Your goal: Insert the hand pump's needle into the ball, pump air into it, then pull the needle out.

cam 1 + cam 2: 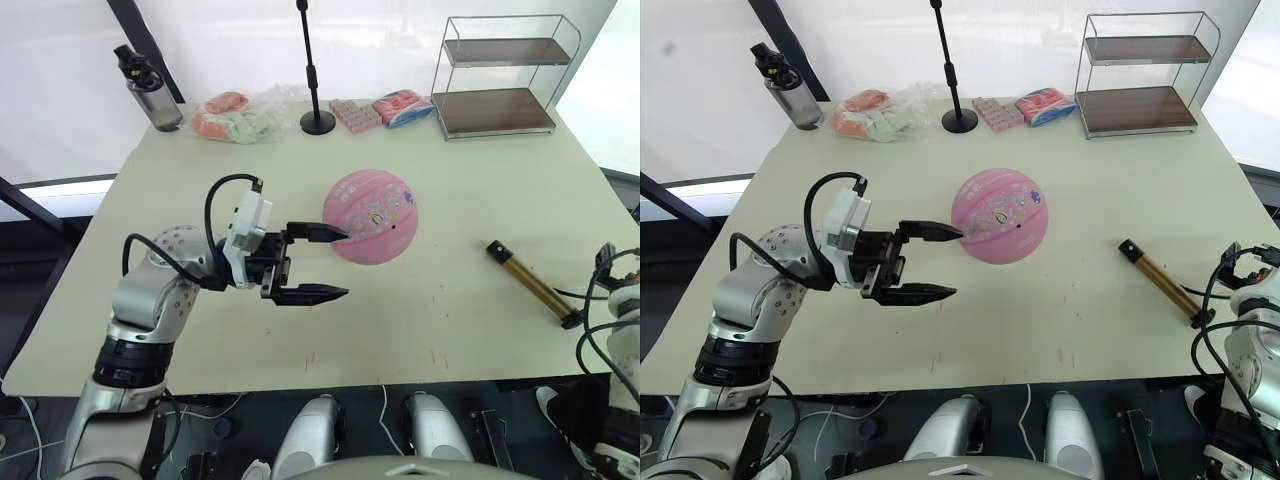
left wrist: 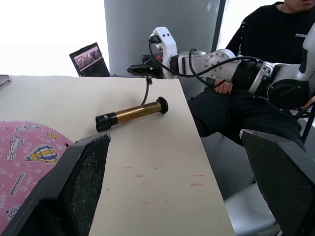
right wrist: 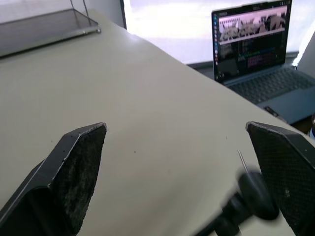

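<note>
The pink ball (image 1: 372, 215) rests mid-table. My left gripper (image 1: 335, 263) is open at its left side, with the upper fingertip at the ball's edge and the lower one over bare table. The gold hand pump (image 1: 525, 280) lies flat to the ball's right, and its black hose (image 2: 146, 88) rises toward my right gripper (image 3: 174, 127) at the table's right edge. That gripper is open. The needle (image 3: 241, 160) and its black fitting (image 3: 253, 189) sit between its fingers, close to one of them; I cannot tell if they touch.
Along the back of the table (image 1: 200, 170) stand a water bottle (image 1: 150, 90), snack bags (image 1: 240, 115), a black stand pole (image 1: 310, 65) and a wire shelf (image 1: 500, 75). A laptop (image 3: 251, 49) and a seated person (image 2: 266, 44) are beyond the right edge.
</note>
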`<state>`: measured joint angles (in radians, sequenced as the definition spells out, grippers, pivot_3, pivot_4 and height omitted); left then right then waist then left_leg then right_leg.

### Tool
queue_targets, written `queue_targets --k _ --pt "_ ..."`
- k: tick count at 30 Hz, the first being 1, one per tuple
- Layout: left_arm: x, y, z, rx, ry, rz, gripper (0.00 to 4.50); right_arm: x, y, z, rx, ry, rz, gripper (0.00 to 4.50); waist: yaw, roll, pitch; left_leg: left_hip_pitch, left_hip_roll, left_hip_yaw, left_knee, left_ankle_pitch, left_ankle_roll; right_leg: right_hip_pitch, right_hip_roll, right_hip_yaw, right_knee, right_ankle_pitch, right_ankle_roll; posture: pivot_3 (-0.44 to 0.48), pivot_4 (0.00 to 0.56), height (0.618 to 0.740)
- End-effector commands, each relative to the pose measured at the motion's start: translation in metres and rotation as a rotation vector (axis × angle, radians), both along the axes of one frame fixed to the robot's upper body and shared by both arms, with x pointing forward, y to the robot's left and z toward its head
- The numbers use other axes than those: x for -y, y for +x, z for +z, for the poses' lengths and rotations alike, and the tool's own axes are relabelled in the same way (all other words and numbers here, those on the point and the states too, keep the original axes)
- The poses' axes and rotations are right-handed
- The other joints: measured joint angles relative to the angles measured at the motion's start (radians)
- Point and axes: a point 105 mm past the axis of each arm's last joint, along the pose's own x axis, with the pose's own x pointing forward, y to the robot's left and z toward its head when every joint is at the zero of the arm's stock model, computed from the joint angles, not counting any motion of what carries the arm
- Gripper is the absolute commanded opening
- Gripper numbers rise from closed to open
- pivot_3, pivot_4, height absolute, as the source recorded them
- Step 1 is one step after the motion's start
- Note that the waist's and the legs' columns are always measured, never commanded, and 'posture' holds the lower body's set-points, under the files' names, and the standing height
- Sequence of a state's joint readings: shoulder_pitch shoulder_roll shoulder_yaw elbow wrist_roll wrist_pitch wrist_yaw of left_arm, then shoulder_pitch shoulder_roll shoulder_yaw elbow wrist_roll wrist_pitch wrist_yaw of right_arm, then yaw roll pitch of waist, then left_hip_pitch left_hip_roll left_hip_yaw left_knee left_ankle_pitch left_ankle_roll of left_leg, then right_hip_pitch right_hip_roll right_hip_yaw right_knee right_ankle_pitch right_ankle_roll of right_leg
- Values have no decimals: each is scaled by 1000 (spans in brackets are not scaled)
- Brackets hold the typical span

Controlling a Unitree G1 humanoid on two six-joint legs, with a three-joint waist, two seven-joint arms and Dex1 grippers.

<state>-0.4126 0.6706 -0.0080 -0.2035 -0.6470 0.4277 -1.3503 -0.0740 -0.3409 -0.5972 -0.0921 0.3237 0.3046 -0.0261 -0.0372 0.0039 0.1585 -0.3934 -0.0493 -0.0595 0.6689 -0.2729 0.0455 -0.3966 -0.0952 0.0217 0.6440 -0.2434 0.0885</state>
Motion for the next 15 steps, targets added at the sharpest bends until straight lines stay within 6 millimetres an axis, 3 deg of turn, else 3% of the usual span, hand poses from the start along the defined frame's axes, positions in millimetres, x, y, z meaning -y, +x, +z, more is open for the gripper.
queue_targets --k 1,5,7,11,15 --pt "-6 1 5 30 -14 25 4500 7 -8 38 108 -142 -20 4459 0 0 0 0 0 0 0 0 0 0 0 0 0 0 0 0 150 740" --pt "-9 2 5 32 -25 55 4500 14 -15 53 156 -212 2 4459 1 0 0 0 0 0 0 0 0 0 0 0 0 0 0 0 150 740" --pt "-12 4 3 32 -28 81 4500 7 -13 61 180 -241 81 4459 2 0 0 0 0 0 0 0 0 0 0 0 0 0 0 0 150 740" --pt "-22 5 -4 19 -39 183 4500 -48 -1 70 214 -283 457 4459 -4 0 0 1 1 1 0 0 0 0 0 1 0 0 0 0 150 740" --pt "-35 3 -14 -6 -40 276 4500 -89 -4 48 144 -247 728 4459 0 0 0 1 3 0 0 0 0 0 2 1 0 0 -1 0 150 740"
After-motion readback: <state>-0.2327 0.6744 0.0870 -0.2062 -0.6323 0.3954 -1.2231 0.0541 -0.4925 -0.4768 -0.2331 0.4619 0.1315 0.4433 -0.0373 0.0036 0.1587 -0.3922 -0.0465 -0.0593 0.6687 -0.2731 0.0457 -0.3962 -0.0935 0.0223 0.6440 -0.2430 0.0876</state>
